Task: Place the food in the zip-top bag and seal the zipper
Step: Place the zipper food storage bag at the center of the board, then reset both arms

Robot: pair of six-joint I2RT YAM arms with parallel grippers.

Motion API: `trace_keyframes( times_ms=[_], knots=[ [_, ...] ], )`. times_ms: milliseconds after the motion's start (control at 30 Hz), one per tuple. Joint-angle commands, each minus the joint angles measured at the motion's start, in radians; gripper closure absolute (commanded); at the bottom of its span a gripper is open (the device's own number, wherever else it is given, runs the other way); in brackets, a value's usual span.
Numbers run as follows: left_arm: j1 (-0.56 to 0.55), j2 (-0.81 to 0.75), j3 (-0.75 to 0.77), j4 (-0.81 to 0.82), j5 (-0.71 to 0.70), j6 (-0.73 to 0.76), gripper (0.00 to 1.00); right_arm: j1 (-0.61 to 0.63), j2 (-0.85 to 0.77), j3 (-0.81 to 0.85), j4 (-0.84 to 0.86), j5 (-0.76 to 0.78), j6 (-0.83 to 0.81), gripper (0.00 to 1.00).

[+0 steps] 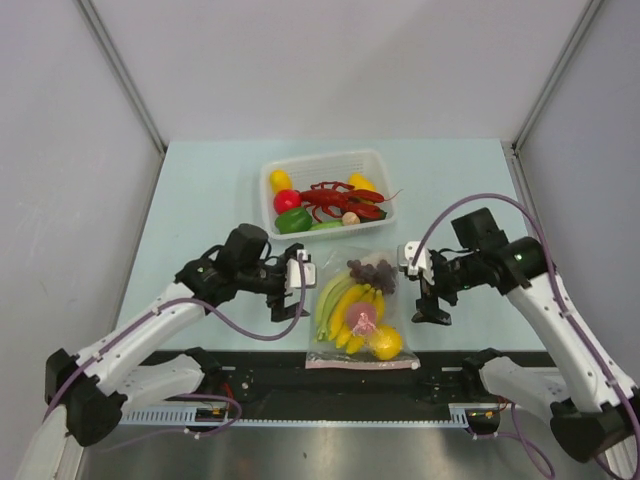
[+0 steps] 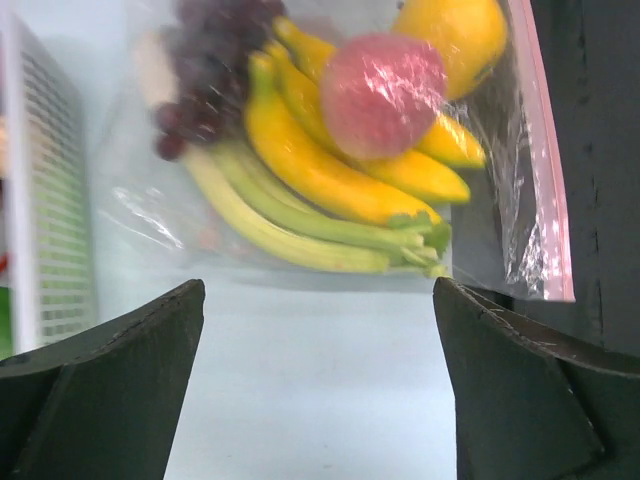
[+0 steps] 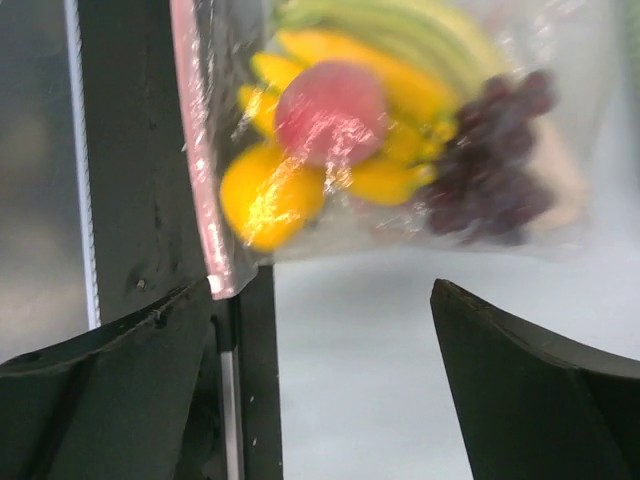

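Note:
The clear zip-top bag [image 1: 362, 305] lies flat near the table's front edge. It holds yellow bananas [image 1: 347, 305], purple grapes [image 1: 372, 273], a green-white stalk [image 1: 328, 295], a pink peach [image 1: 362, 318] and an orange [image 1: 385, 343]. Its pink-red zipper [image 1: 360, 363] runs along the near edge. My left gripper [image 1: 290, 288] is open and empty just left of the bag. My right gripper [image 1: 430, 293] is open and empty just right of it. The left wrist view shows the bananas [image 2: 320, 170], peach [image 2: 382, 92] and zipper [image 2: 545, 170]. The right wrist view shows the peach [image 3: 332, 110] and zipper [image 3: 198, 150].
A white plastic basket [image 1: 375, 165] stands behind the bag. It holds a red lobster [image 1: 342, 198], a lemon [image 1: 281, 181], a red tomato [image 1: 287, 200], a green pepper [image 1: 293, 221] and other toys. A black rail [image 1: 330, 385] runs along the table's near edge, close to the zipper.

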Motion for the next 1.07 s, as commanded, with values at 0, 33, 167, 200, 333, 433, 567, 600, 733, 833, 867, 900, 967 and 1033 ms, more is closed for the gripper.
trace_keyframes(
  times_ms=[0,33,167,200,333,433,567,600,733,833,867,900,967,1033],
  knots=[
    [0.007,-0.060,0.132,-0.011,-0.016,-0.154,0.00,0.006,-0.095,0.058,0.188,0.051,0.263,0.03],
    [0.020,-0.055,0.145,-0.003,-0.027,-0.219,0.00,0.005,-0.098,0.063,0.222,0.069,0.303,0.02],
    [0.111,-0.006,0.226,0.159,-0.092,-0.496,0.00,-0.085,-0.063,0.075,0.372,0.108,0.476,0.00],
    [0.139,0.021,0.287,0.181,-0.100,-0.554,0.00,-0.122,-0.029,0.081,0.438,0.096,0.513,0.00],
    [0.317,0.220,0.548,0.096,-0.142,-0.799,0.00,-0.345,0.102,0.157,0.564,0.010,0.728,0.00],
    [0.410,0.409,0.766,-0.053,-0.175,-0.818,0.00,-0.495,0.211,0.219,0.650,-0.036,0.824,0.00],
    [0.518,0.504,0.830,-0.073,-0.190,-0.827,0.00,-0.644,0.330,0.253,0.750,-0.060,0.949,0.00],
    [0.538,0.535,0.843,-0.082,-0.190,-0.832,0.00,-0.670,0.360,0.257,0.765,-0.061,0.973,0.00],
    [0.616,0.567,0.821,-0.102,-0.211,-0.786,0.00,-0.787,0.457,0.264,0.747,-0.078,1.040,0.00],
    [0.622,0.615,0.820,-0.167,-0.328,-0.757,0.00,-0.804,0.496,0.259,0.716,-0.052,1.017,0.00],
    [0.624,0.621,0.806,-0.178,-0.352,-0.742,0.00,-0.805,0.503,0.257,0.715,-0.046,1.001,0.00],
    [0.629,0.620,0.788,-0.156,-0.360,-0.735,0.00,-0.807,0.511,0.257,0.715,-0.041,0.997,0.00],
    [0.635,0.620,0.748,-0.132,-0.377,-0.732,0.00,-0.805,0.525,0.257,0.733,-0.030,1.000,0.00],
    [0.650,0.636,0.760,-0.121,-0.393,-0.752,0.00,-0.807,0.531,0.259,0.759,-0.026,1.021,0.00]
  ],
)
